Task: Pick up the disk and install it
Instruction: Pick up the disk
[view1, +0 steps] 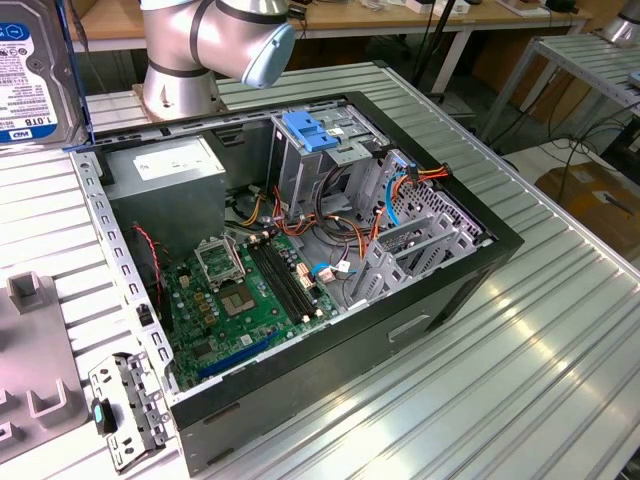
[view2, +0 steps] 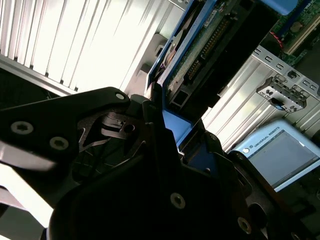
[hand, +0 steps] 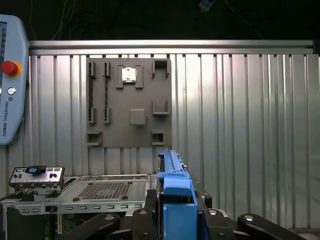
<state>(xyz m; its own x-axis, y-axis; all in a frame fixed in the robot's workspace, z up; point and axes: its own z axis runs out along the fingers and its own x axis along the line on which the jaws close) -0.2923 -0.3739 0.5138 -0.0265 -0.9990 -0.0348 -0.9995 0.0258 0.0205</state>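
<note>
The disk (view1: 30, 70), a dark hard drive with a printed label and a blue carrier edge, hangs in the air at the exterior view's upper left, beyond the left end of the open computer case (view1: 470, 265). In the first wrist view the disk (hand: 175, 192) stands edge-on, its blue frame rising between the dark fingers of my gripper (hand: 176, 212). In the second wrist view the disk (view2: 210, 47) shows its circuit-board side and connector, with the gripper (view2: 172, 132) shut on its blue end.
Inside the case, a tall grey drive cage with a blue handle (view1: 315, 130) stands by the motherboard (view1: 250, 290) and cables. A grey fixture plate (hand: 129, 102) lies on the ribbed metal table. A teach pendant (hand: 9, 75) lies beside it. The arm's base (view1: 200, 50) rises behind the case.
</note>
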